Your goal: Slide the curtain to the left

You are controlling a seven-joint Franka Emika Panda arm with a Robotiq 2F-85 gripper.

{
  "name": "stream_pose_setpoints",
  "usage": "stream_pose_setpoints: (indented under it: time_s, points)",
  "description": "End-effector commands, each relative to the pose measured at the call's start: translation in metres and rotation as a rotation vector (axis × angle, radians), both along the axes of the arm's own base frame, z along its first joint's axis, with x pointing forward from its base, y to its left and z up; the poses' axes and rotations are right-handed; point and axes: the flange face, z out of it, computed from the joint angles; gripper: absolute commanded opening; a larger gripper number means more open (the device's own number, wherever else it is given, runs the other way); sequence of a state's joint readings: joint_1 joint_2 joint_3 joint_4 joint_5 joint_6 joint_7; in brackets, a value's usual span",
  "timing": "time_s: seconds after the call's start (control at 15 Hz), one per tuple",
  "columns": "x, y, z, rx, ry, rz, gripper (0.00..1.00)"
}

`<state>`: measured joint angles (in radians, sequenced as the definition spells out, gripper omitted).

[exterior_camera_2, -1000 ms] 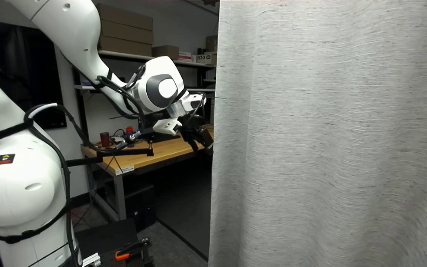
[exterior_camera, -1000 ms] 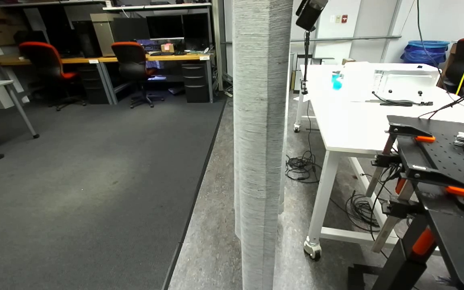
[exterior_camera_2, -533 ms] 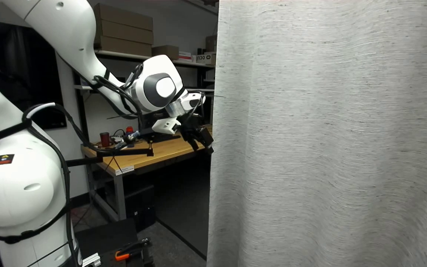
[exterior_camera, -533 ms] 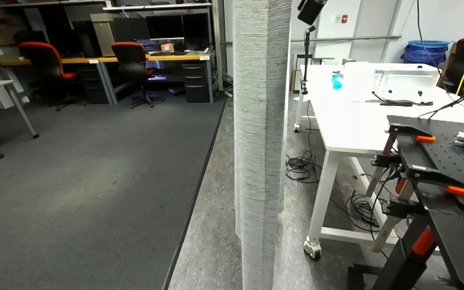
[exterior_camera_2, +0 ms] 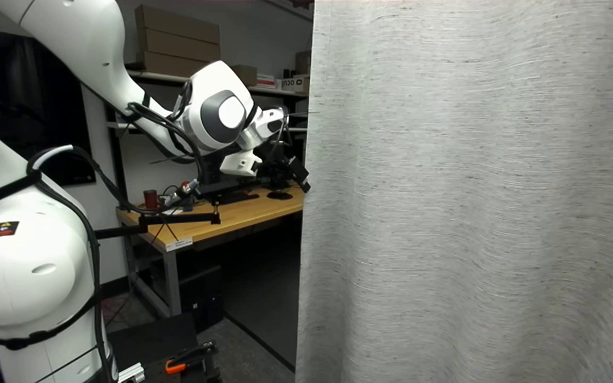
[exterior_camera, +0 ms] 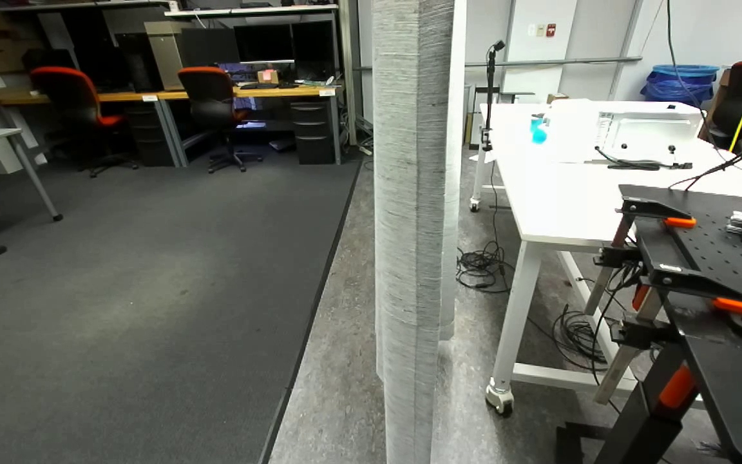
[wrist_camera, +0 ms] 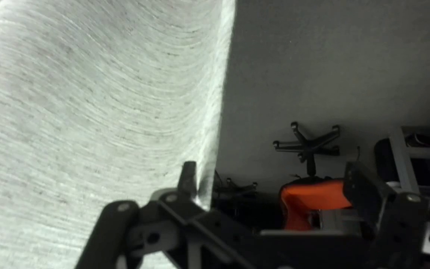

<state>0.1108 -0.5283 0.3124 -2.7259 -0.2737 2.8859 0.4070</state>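
The gripper (wrist_camera: 273, 175) has its two fingers (wrist_camera: 189, 177) spread wide, one right by the edge of the tall, pale curtain (wrist_camera: 118, 112), though I can't tell if they touch, and in an exterior view the curtain hangs between the dark carpet (exterior_camera: 184, 258) and the white surface (exterior_camera: 564, 203).

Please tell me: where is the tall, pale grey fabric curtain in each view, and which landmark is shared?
In an exterior view: the curtain, a narrow strip just right of centre.
In an exterior view: the curtain, filling the right half.
Wrist view: the curtain, filling most of the left half.
Shared landmark: flat dark grey carpet, left of the curtain in both exterior views, right in the wrist view.
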Motion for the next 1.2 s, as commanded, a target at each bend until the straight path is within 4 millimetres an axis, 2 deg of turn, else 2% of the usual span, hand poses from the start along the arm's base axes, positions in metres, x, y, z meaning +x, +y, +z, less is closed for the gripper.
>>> stream_pose_setpoints:
  time_s: [0.0, 0.2, 0.4, 0.8, 0.87, 0.93, 1.0, 1.13]
  points:
    - [0.002, -0.005, 0.031, 0.025, -0.103, 0.001, 1.00]
    - [0.007, -0.009, 0.058, 0.054, -0.199, 0.011, 1.00]
    - [0.007, -0.004, 0.080, 0.089, -0.298, 0.052, 1.00]
    - [0.003, 0.007, 0.091, 0.137, -0.385, 0.102, 0.98]
    - [0.003, 0.008, 0.092, 0.143, -0.391, 0.107, 0.74]
    - [0.003, 0.009, 0.092, 0.145, -0.395, 0.110, 0.74]
    - [0.002, 0.009, 0.092, 0.149, -0.397, 0.115, 0.69]
    - [0.000, 0.011, 0.092, 0.151, -0.394, 0.125, 0.52]
